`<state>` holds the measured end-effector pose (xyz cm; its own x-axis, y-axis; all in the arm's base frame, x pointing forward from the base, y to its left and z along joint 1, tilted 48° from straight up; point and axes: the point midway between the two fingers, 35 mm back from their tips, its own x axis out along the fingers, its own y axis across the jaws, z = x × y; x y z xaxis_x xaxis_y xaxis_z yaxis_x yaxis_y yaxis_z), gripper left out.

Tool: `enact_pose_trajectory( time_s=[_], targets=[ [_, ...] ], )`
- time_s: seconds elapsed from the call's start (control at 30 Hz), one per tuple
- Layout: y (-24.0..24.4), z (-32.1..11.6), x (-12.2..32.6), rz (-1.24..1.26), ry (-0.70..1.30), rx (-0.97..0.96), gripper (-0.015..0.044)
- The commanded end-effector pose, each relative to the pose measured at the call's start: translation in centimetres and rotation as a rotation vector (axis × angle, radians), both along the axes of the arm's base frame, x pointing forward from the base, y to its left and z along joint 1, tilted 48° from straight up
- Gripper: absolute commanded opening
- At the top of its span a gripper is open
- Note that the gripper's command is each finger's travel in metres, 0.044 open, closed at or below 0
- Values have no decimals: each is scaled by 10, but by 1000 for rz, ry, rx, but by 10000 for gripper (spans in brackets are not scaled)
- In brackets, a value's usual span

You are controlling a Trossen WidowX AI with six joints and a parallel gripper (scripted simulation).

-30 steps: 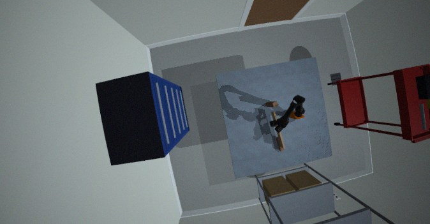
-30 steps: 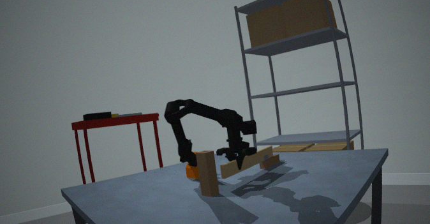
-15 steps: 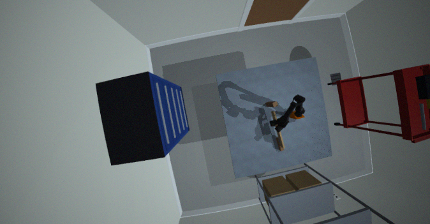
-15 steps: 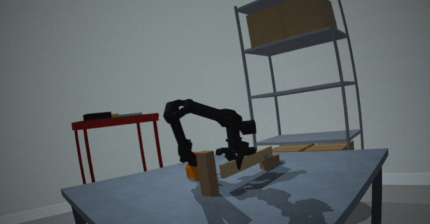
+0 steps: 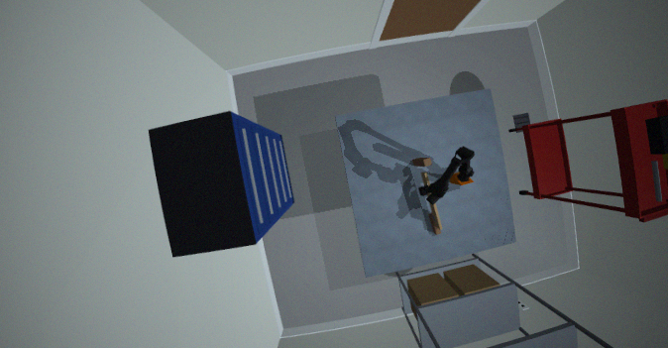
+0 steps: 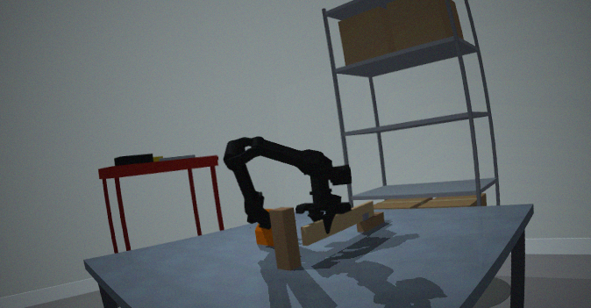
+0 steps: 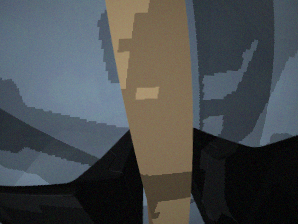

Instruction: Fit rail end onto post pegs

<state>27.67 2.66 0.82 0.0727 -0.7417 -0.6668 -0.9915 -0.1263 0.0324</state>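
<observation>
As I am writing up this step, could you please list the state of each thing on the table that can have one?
Claw: shut on the rail.
Rail: gripped, near end raised off the table, not touching the post.
Post: upright.
Block: at the rail's far end.
Pegs: hidden.
</observation>
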Motion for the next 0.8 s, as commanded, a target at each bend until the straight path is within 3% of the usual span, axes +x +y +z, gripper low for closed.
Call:
enact_pose_trajectory(
  time_s=[0.0, 0.77],
  targets=[
    [0, 4, 1, 6, -6, 6, 0],
    [-5, 9, 2, 6, -6, 6, 0]
  ],
)
